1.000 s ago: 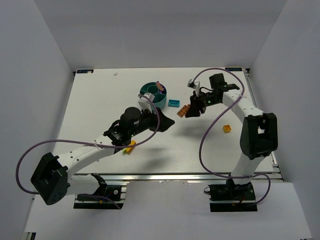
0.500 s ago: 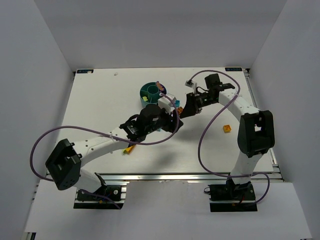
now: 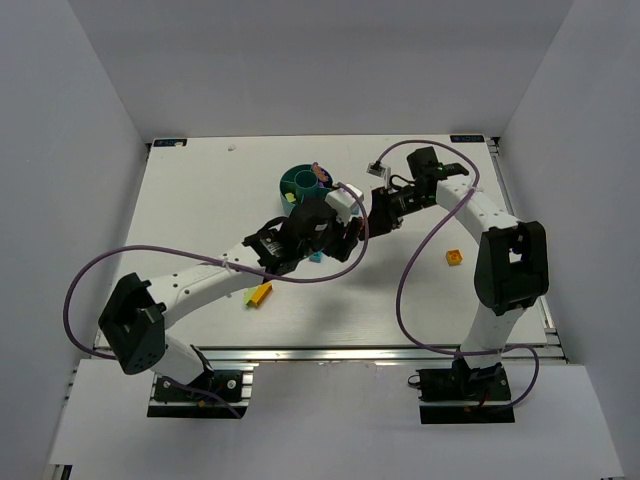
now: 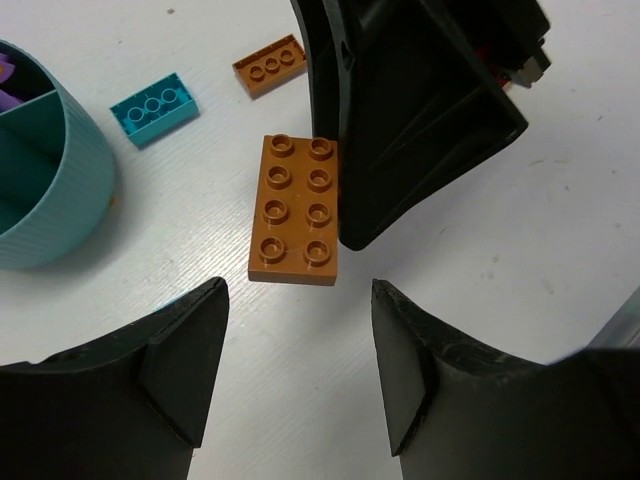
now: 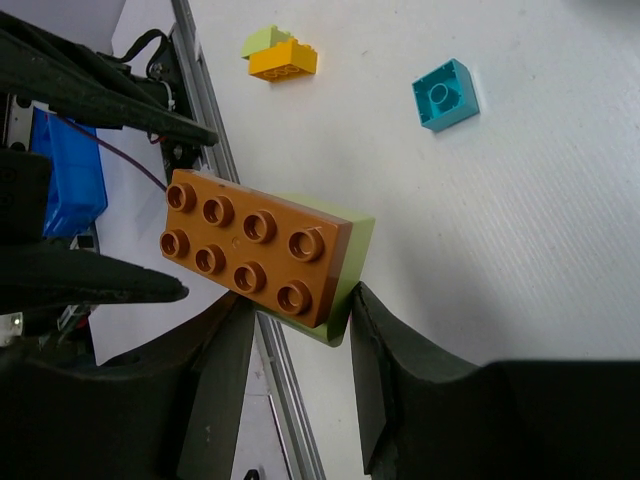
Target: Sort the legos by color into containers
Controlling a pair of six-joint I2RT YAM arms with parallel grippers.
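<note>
My right gripper [image 5: 300,312] is shut on a stack of two legos, an orange eight-stud brick [image 5: 255,245] sitting on a lime green brick [image 5: 350,265], and holds it above the table. From the left wrist the same orange brick [image 4: 295,210] shows beside the right gripper's black fingers [image 4: 410,130]. Just short of it, my left gripper [image 4: 297,300] is open with nothing between its fingers. In the top view both grippers meet right of the teal divided bowl [image 3: 296,180], the left gripper [image 3: 350,236] just left of the right gripper [image 3: 378,214]. Purple pieces lie in one wedge.
A teal brick [image 4: 153,108] and a small orange brick [image 4: 270,64] lie on the table near the bowl [image 4: 60,200]. A small teal brick [image 5: 445,94] and a yellow brick [image 3: 259,293] with lime green beside it lie nearer the front. An orange-yellow brick [image 3: 455,257] sits at right.
My left arm has swung right, bringing its open gripper up to the brick stack. The right gripper has shifted a little left and toward the front, still holding the stack.
</note>
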